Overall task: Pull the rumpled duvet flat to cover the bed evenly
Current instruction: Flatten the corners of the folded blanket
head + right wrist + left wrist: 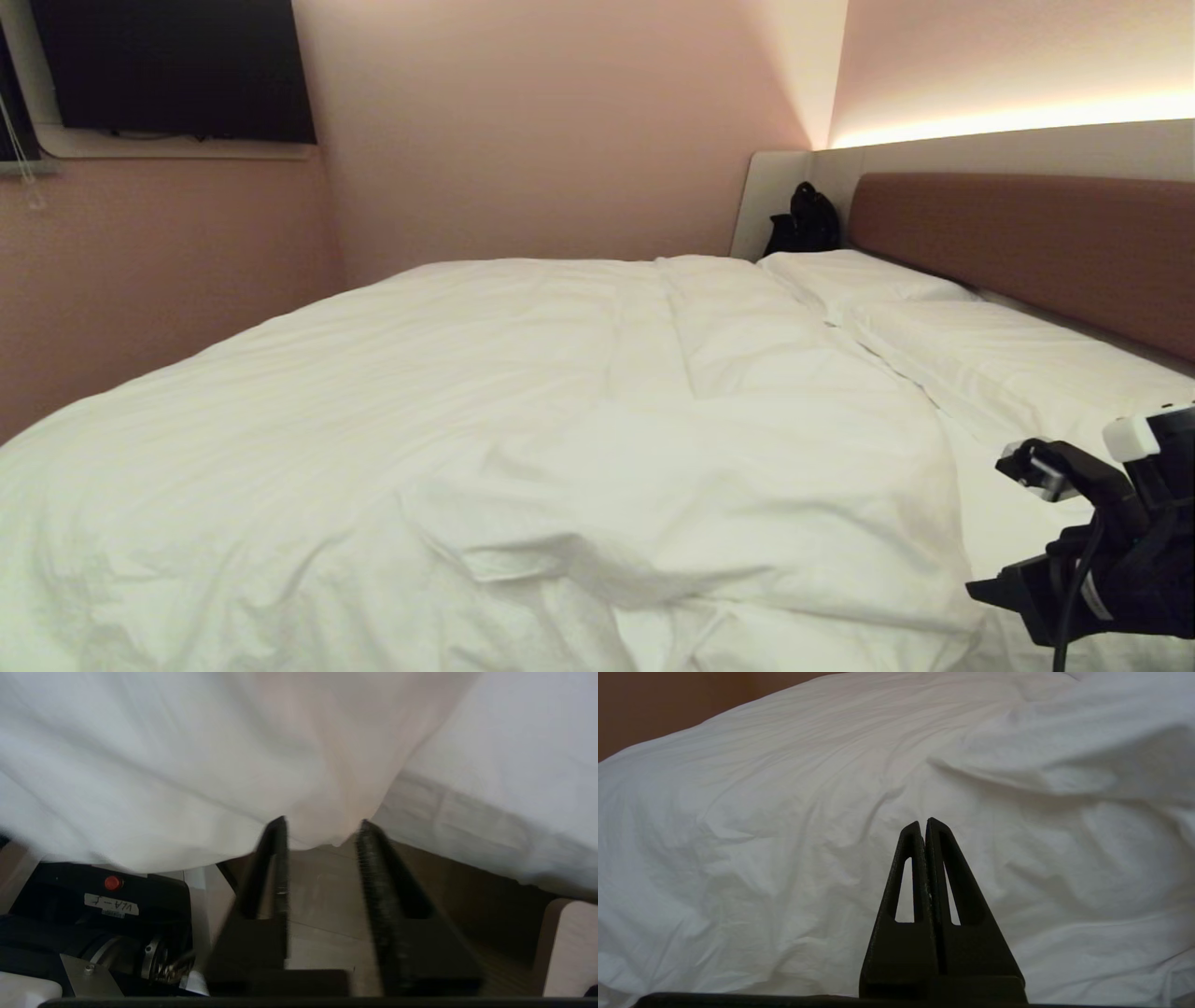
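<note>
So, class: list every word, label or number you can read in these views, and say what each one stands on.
White label under the red button on the robot's black base: handwritten marks, too blurred to read.
Nothing else carries text.

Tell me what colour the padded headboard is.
Brownish-red headboard, with pale side panels; the head view shows it best.

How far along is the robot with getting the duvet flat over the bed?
Mostly done: the duvet covers most of the bed, up to the pillows. In hand: the right gripper stands open at the duvet's hanging edge, gripping nothing. Left: a rumpled fold near the front edge; the left gripper is shut, idle.
</note>
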Available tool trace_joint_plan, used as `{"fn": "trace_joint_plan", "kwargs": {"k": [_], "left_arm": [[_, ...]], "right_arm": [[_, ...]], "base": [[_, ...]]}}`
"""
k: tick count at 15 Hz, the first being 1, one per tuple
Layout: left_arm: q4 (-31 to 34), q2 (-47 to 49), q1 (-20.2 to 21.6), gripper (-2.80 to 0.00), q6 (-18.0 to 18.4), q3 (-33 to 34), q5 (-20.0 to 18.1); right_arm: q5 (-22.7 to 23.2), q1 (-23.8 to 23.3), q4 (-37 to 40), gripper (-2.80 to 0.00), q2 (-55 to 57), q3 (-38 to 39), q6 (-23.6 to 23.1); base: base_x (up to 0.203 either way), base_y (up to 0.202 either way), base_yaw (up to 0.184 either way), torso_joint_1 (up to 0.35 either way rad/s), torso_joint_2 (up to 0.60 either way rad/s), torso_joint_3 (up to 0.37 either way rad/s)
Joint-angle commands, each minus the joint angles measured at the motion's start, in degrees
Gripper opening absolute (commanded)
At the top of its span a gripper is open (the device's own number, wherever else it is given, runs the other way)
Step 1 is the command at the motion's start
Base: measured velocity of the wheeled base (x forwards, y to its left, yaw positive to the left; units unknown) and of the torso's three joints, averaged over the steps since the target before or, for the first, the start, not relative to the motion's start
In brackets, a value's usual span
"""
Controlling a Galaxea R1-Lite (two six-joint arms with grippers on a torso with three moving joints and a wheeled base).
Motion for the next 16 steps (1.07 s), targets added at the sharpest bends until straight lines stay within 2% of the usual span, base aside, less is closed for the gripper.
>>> {"fn": "trace_joint_plan", "kwargs": {"k": [1,5,8,10,12,16], "left_arm": [[0.0,0.0,0.0,-2.8,0.0,0.0,0.0],[0.0,0.0,0.0,-2.8,0.0,0.0,0.0],[0.0,0.0,0.0,-2.8,0.0,0.0,0.0],[0.0,0.0,0.0,-2.8,0.0,0.0,0.0],[0.0,0.0,0.0,-2.8,0.0,0.0,0.0],[0.0,0.0,0.0,-2.8,0.0,0.0,0.0]], "right_arm": [[0.2,0.0,0.1,0.0,0.0,0.2,0.0],[2.5,0.2,0.2,0.0,-3.0,0.3,-0.4],[4.8,2.7,-0.1,0.0,-2.3,-2.0,-1.3],[4.9,3.0,-0.1,0.0,-2.0,-2.4,-1.0],[4.9,4.8,0.1,0.0,3.7,-8.3,2.2],[4.9,9.0,4.8,0.0,15.7,-21.6,14.7]], "base": [[0.0,0.0,0.0,0.0,0.0,0.0],[0.0,0.0,0.0,0.0,0.0,0.0],[0.0,0.0,0.0,0.0,0.0,0.0],[0.0,0.0,0.0,0.0,0.0,0.0],[0.0,0.0,0.0,0.0,0.0,0.0],[0.0,0.0,0.0,0.0,0.0,0.0]]}}
